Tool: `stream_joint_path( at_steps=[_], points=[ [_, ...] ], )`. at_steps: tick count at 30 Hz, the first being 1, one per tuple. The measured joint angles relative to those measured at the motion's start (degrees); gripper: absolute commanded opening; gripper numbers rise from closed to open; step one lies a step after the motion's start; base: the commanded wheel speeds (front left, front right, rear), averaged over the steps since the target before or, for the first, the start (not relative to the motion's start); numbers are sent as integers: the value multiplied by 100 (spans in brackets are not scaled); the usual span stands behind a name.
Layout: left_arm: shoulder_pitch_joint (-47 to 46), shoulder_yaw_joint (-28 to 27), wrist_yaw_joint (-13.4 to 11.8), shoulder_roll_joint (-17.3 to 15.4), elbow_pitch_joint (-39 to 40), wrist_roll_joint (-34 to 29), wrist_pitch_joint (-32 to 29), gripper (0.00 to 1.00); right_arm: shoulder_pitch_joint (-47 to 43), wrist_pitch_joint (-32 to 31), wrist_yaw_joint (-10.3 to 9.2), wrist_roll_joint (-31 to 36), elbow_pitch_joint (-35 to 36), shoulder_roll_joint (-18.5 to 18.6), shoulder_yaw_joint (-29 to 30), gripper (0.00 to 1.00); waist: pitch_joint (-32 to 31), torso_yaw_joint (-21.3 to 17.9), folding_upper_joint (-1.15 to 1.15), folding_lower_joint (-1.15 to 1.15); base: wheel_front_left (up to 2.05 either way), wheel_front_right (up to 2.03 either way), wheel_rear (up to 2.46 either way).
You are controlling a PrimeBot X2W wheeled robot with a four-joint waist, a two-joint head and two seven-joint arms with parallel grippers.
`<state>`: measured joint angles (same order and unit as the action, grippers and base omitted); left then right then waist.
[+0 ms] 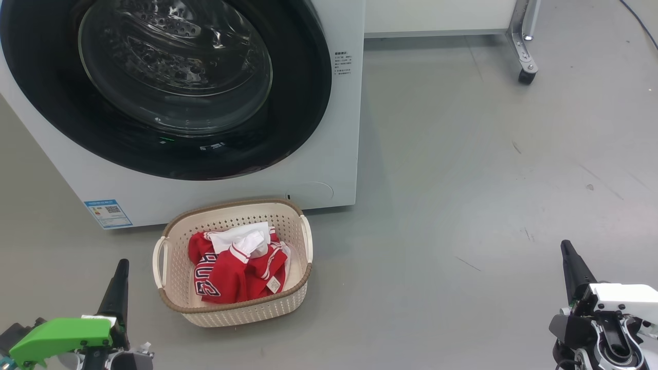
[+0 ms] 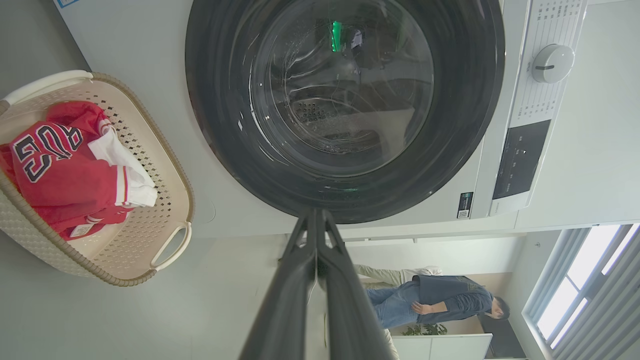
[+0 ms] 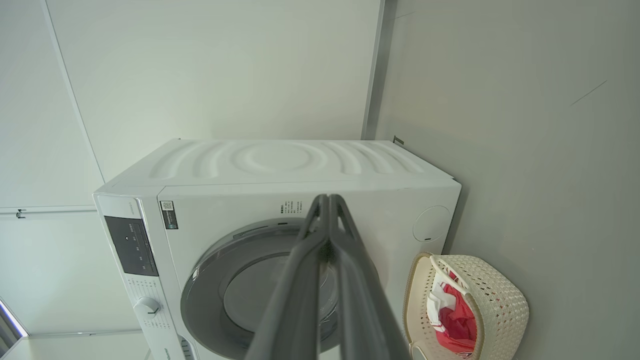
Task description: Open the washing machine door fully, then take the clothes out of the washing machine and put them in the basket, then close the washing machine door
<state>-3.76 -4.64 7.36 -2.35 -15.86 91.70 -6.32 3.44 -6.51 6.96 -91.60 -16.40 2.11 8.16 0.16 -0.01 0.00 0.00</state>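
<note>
The clothes (image 1: 234,270), soft, bright red jerseys, lie crumpled in the basket (image 1: 241,311), which stands on the floor just in front of the washing machine (image 1: 339,128), near its base. They would sag and drape when lifted, so a pinch on a raised fold would suit best. The washing machine door (image 1: 169,87), stiff and glossy, looks shut flush against the machine. The left claw (image 2: 316,220) and right claw (image 3: 329,200) hang well back from the machine. Each has its fingers pressed together on nothing and points toward the machine's front.
</note>
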Motion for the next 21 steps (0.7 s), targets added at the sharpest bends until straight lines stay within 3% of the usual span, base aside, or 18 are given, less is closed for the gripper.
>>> stream_joint_path(
  at_steps=[21],
  points=[
    [0,-4,0,1,1,0,0,0,0,1,0,-8,18,-1,-2,0,0,0,0,0,0,0,0]
  ],
)
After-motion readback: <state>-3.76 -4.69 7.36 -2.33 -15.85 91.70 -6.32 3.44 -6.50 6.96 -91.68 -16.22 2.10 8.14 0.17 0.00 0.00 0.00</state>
